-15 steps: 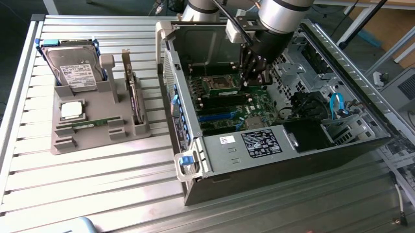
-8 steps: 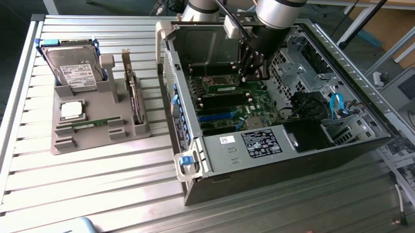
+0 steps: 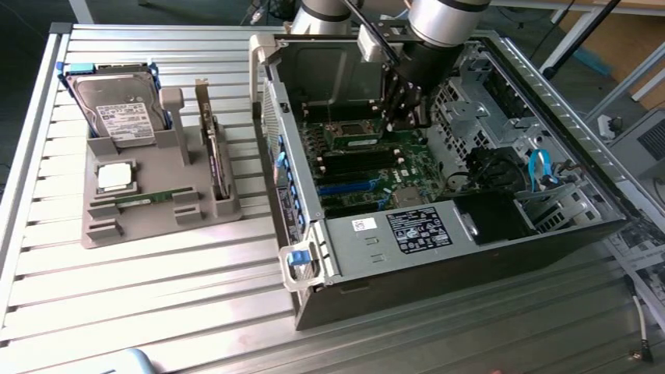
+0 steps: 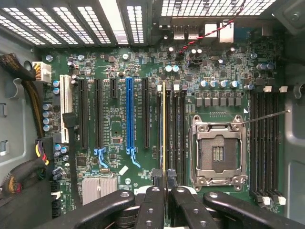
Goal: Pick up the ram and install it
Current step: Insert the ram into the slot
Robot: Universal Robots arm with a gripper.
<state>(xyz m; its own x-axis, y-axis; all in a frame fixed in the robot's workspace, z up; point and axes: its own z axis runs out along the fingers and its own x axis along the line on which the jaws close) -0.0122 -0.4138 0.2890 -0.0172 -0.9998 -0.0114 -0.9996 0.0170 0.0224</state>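
One thin ram stick (image 4: pixel 164 124) is pinched edge-on by the gripper (image 4: pixel 164 180) and held along the black memory slots (image 4: pixel 175 129) beside the motherboard's (image 4: pixel 114 62) open processor socket (image 4: pixel 218 152).

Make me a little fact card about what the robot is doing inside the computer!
pincer: the pincer is shut on the ram, seen edge-on
place: lined up with the black memory slots, beside the empty processor socket
pushed in yet: cannot tell
computer case: the computer case lies open on the table
grey holder: the grey holder carries a hard drive, a silver processor chip and an upright expansion card
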